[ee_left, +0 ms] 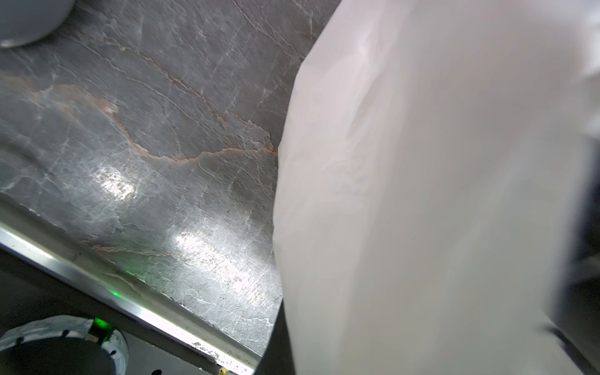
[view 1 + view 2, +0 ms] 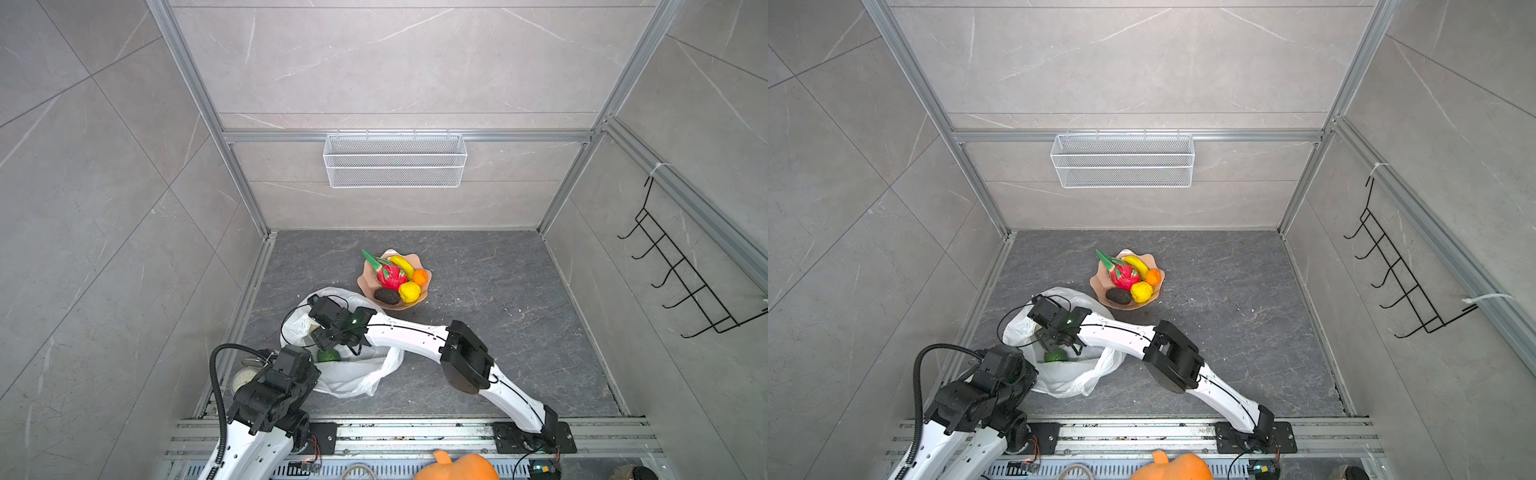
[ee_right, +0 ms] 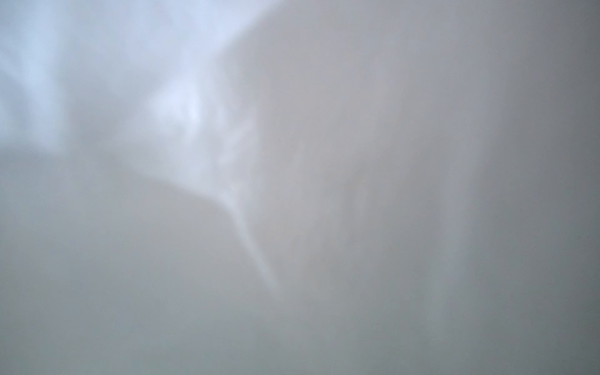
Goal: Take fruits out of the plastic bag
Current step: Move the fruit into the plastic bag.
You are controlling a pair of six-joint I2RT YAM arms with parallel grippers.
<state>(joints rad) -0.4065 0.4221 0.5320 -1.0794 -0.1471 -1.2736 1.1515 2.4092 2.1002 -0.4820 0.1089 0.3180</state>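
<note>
1. Left end effector (image 2: 311, 370) — clenched, the plastic bag (image 2: 353, 374) film hard against it; the film looks thin, crinkly and slippery, best pinched at the rim.
2. Right end effector (image 2: 322, 338) sits in the bag's mouth, grip unreadable; green fruit (image 2: 328, 356) just beside it — probably light and rigid, graspable across its middle.
3. Beyond it, five fruits (image 2: 390, 276) fill the bowl (image 2: 365, 286); no writing legible.

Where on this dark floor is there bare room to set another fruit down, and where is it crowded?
Bare: the wide stretch between the bowl and the right-hand wall rail; the strip behind the bowl; the patch between the plastic bag and the right arm. Crowded: the near left corner, where the bag, green fruit and left arm bunch.
</note>
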